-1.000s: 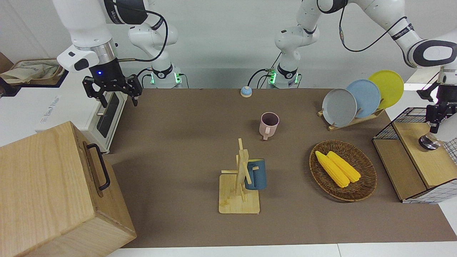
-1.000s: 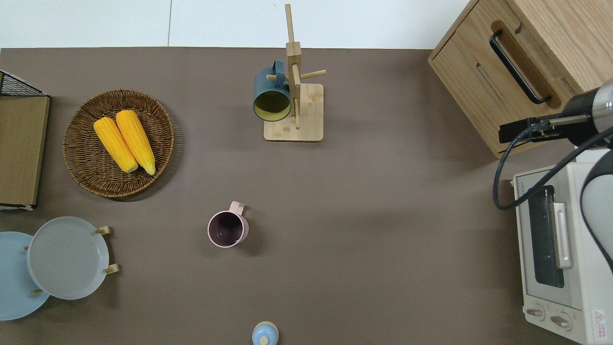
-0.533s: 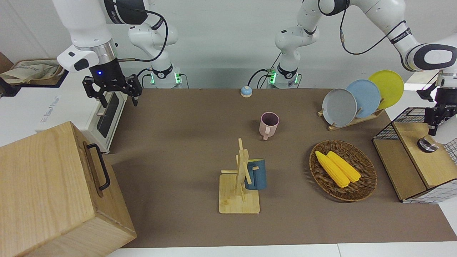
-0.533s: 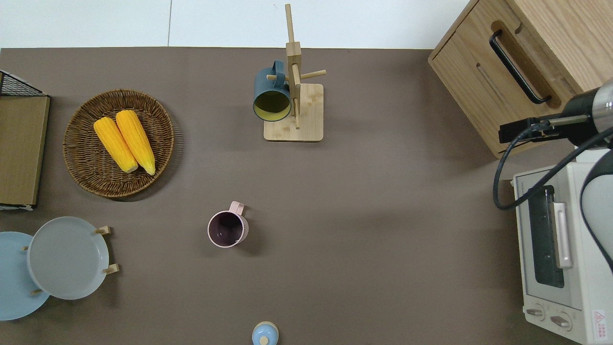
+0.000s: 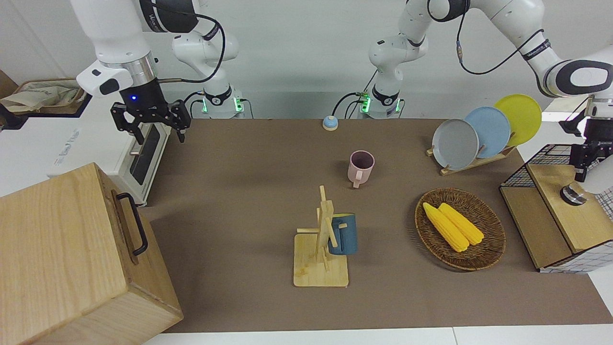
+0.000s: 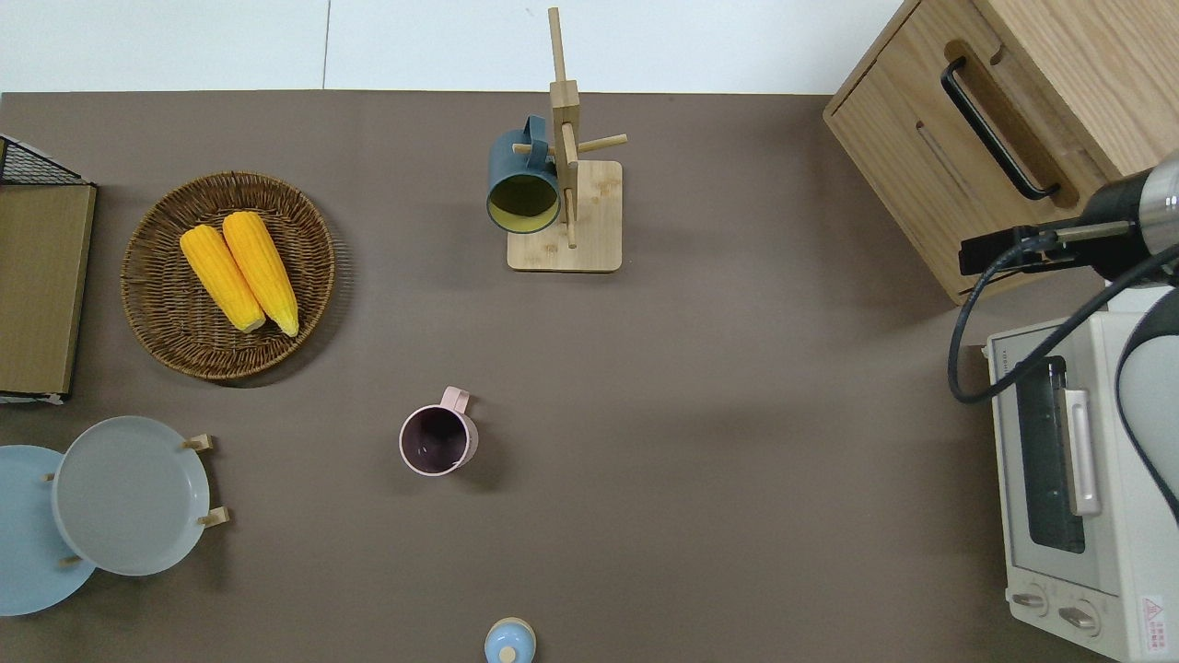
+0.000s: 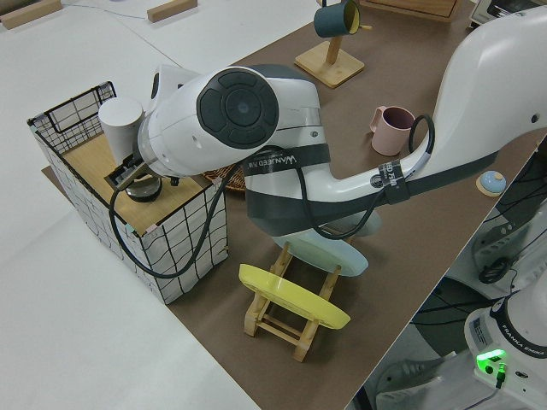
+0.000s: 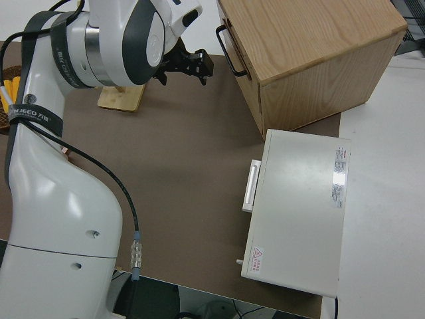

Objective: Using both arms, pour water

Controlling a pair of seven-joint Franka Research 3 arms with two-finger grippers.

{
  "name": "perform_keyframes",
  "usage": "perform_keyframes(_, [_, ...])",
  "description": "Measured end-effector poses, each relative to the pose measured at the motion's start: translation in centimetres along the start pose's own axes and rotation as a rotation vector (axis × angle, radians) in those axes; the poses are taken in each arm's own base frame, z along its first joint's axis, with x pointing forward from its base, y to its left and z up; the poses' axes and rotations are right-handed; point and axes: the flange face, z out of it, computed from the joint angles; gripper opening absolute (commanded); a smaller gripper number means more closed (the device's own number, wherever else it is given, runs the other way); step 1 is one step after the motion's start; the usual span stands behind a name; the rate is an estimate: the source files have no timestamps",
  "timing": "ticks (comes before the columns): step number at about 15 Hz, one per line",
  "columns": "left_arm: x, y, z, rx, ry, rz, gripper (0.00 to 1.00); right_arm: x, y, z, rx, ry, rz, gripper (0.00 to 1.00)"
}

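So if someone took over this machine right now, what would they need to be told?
Left gripper: at the wire crate, beside a white container on its wooden shelf.
Right gripper: open, holding nothing; that arm is parked.
Pink mug: upright mid-table. Blue mug: hanging on the wooden rack, farther from the robots.
Done: no pouring shows yet.
Left: probably let go of the container on the shelf, then draw the arm back.
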Motion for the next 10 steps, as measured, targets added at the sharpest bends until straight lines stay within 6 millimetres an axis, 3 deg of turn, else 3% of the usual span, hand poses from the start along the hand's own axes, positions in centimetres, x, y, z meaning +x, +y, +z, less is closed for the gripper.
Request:
perform_keyframes(6, [0.8, 0.2, -0.5, 0.011, 0.000, -0.006, 1.00, 0.0, 0.0, 0.0, 0.000, 0.000, 0.000, 0.990])
perform_keyframes(10, [1.5, 0.9, -2.0, 0.052, -0.106, 0.004, 1.00, 0.0, 0.0, 0.0, 0.000, 0.000, 0.000, 0.992])
